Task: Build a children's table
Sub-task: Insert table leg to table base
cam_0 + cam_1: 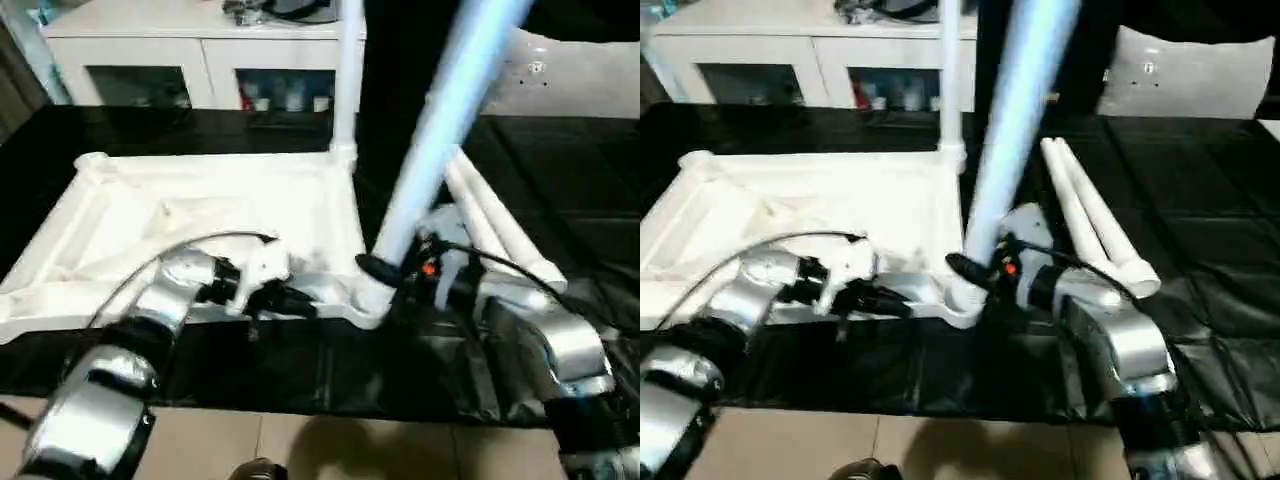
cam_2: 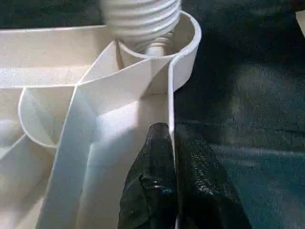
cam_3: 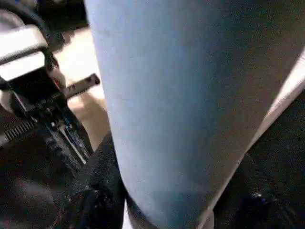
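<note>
**Leg going in crooked at the near corner**

The white table top (image 1: 200,225) lies upside down on the black-covered desk (image 1: 560,190), ribs facing up. One leg (image 1: 347,80) already stands upright in the far right corner socket. Two spare legs (image 1: 1095,225) lie side by side on the desk just to the right of the top.

The right gripper (image 1: 975,272) has its fingers clamped on the lower end of a fourth leg (image 1: 450,120), whose threaded tip sits at the mouth of the near right corner socket (image 2: 183,47). That leg leans noticeably away to the right rather than standing straight like the finished one. The left gripper (image 2: 174,181) has its fingers pressed together on the thin rim wall of the top, just beside that same socket, pinning the piece down.

The lean is what worries me. If the leg is turned or pushed while tilted, I'd expect the threads to bite crooked and jam, or the tip to skip out of the socket altogether. The long free end gives plenty of leverage, so a hard push could pry the corner up and slide the whole top across the desk. The left hold is only on a narrow plastic edge, which looks easy to slip off under that load, and the standing leg could be jolted too.
</note>
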